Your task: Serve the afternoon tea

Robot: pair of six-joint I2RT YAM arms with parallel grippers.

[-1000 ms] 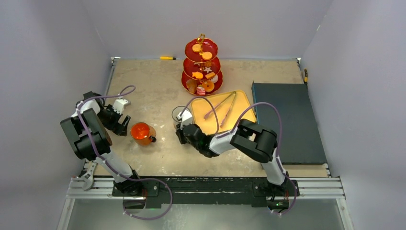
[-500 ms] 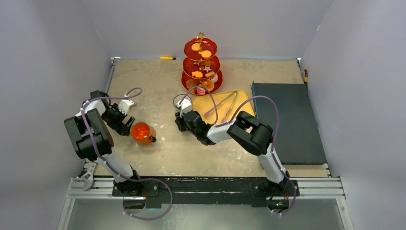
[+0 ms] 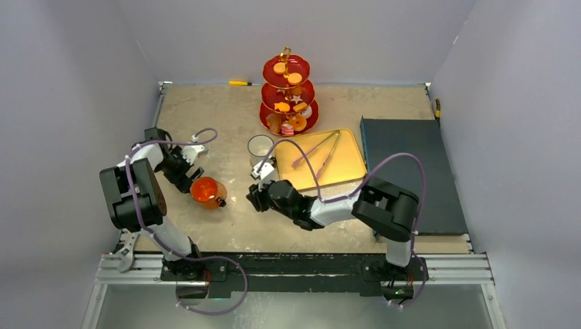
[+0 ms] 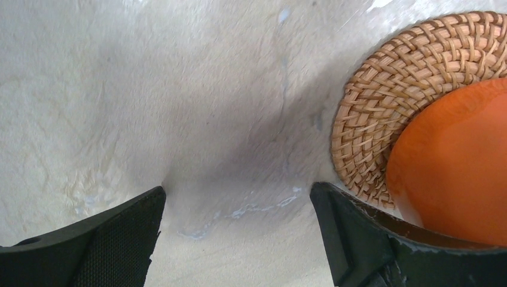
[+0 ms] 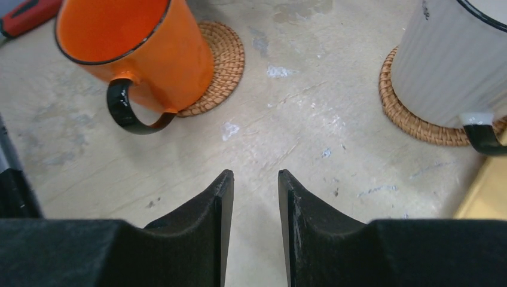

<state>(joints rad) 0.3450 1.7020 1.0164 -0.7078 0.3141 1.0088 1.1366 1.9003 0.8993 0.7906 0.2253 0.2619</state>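
Note:
The red three-tier stand [image 3: 288, 96] with small pastries on every tier stands at the back centre. The orange mug [image 3: 205, 190] sits on a woven coaster [image 4: 382, 113] at front left; in the right wrist view the mug [image 5: 131, 48] has its black handle toward the camera. The white mug [image 3: 260, 146] sits on the other coaster [image 5: 412, 122], beside the yellow tray. My left gripper [image 3: 186, 178] is wide open and empty, its right finger just beside the orange mug [image 4: 454, 167]. My right gripper [image 3: 253, 197] hangs low between the mugs, its jaws [image 5: 256, 176] narrowly apart and empty.
A yellow tray [image 3: 346, 171] with metal tongs [image 3: 316, 152] lies right of the white mug. A dark flat box [image 3: 411, 175] fills the right side. A yellow-handled tool [image 3: 240, 83] lies at the back edge. Grey walls enclose the table.
The white mug went farther back, then my right gripper drew back from it toward the front. My left gripper moved right, closer to the orange mug.

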